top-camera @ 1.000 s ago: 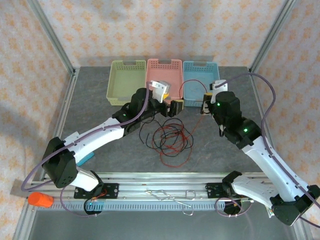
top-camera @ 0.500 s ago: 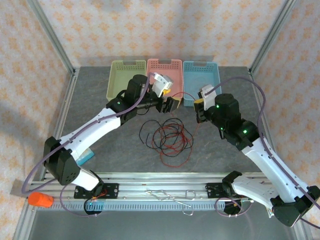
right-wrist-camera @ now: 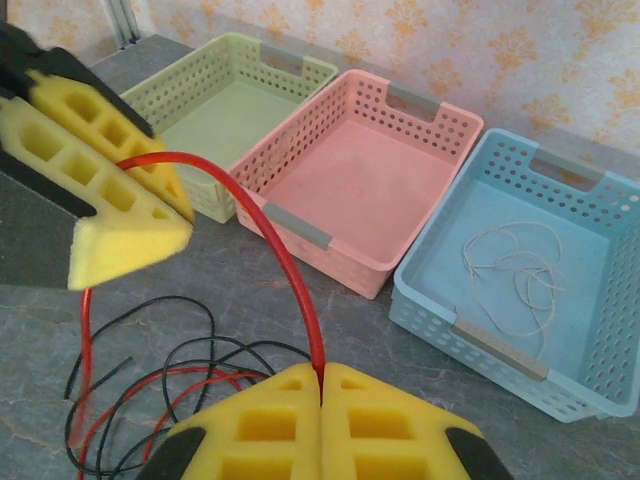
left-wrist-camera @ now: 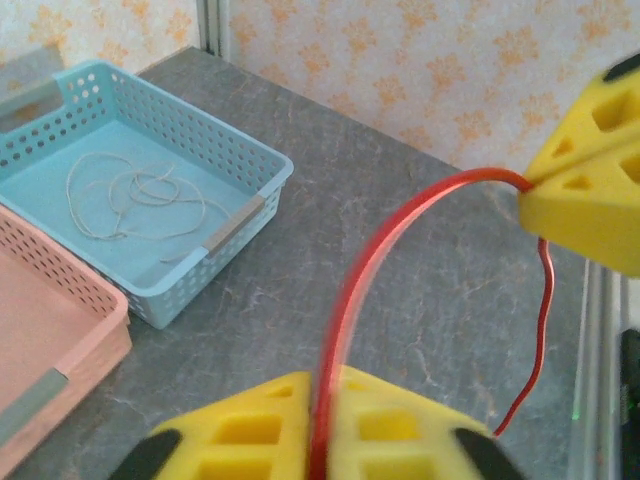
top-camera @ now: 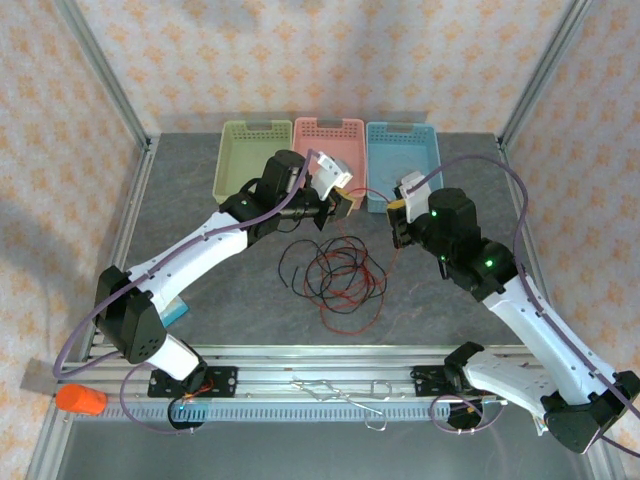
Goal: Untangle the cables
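A red cable [top-camera: 371,191] arches between both grippers above the table. My left gripper [top-camera: 343,203] is shut on one part of it, the strand pinched between the yellow pads [left-wrist-camera: 325,385]. My right gripper [top-camera: 396,216] is shut on another part [right-wrist-camera: 320,375]. From there the red cable [right-wrist-camera: 272,218] curves up to the left gripper's pad [right-wrist-camera: 105,195]. A loose tangle of black and red cables [top-camera: 335,275] lies on the grey table below and between the arms. A pale cable [right-wrist-camera: 515,265] is coiled inside the blue basket [top-camera: 403,127].
Three baskets stand in a row at the back: green [top-camera: 222,165], pink [top-camera: 327,122] and blue. An orange object [top-camera: 80,400] sits at the front left by the metal rail, and a teal object [top-camera: 176,312] lies beside the left arm.
My left gripper has shut on the red cable and shifted slightly toward the baskets. The right gripper, still shut on the cable, moved a little left toward it.
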`<action>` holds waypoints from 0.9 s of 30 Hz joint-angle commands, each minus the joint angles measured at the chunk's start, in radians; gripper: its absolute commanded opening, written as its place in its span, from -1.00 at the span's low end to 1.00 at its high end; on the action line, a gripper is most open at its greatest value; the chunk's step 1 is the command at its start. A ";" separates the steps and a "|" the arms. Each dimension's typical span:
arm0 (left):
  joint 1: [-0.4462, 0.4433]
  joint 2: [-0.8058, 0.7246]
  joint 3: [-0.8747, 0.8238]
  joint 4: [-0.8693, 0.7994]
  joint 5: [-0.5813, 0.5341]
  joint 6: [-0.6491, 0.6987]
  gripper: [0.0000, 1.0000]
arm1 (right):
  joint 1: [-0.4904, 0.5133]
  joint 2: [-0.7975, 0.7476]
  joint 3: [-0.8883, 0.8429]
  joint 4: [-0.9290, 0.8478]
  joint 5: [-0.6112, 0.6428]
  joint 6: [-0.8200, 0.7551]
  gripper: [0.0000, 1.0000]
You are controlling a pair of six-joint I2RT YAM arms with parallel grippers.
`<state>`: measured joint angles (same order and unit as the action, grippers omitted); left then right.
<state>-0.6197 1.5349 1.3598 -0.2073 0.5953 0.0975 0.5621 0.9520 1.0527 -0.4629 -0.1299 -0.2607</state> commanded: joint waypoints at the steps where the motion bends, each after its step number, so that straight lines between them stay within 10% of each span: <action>1: 0.005 -0.032 0.010 -0.002 -0.003 -0.001 -1.00 | -0.002 -0.010 -0.021 0.017 0.050 0.035 -1.00; 3: 0.006 -0.050 0.006 0.012 -0.009 -0.021 -1.00 | -0.002 -0.017 -0.038 0.048 0.060 0.079 -0.93; 8: 0.003 -0.093 0.045 0.016 0.055 -0.064 -1.00 | -0.002 -0.050 -0.153 0.227 0.028 0.210 0.52; 10: -0.002 -0.113 0.063 0.013 0.095 -0.068 -1.00 | -0.002 -0.053 -0.212 0.326 0.021 0.262 0.72; 27: -0.003 -0.151 0.381 -0.097 -0.116 -0.148 -1.00 | -0.002 -0.012 -0.553 0.788 0.187 0.542 0.30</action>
<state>-0.6216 1.4021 1.6531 -0.2874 0.5129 -0.0193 0.5621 0.9218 0.5186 0.1864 0.0124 0.2169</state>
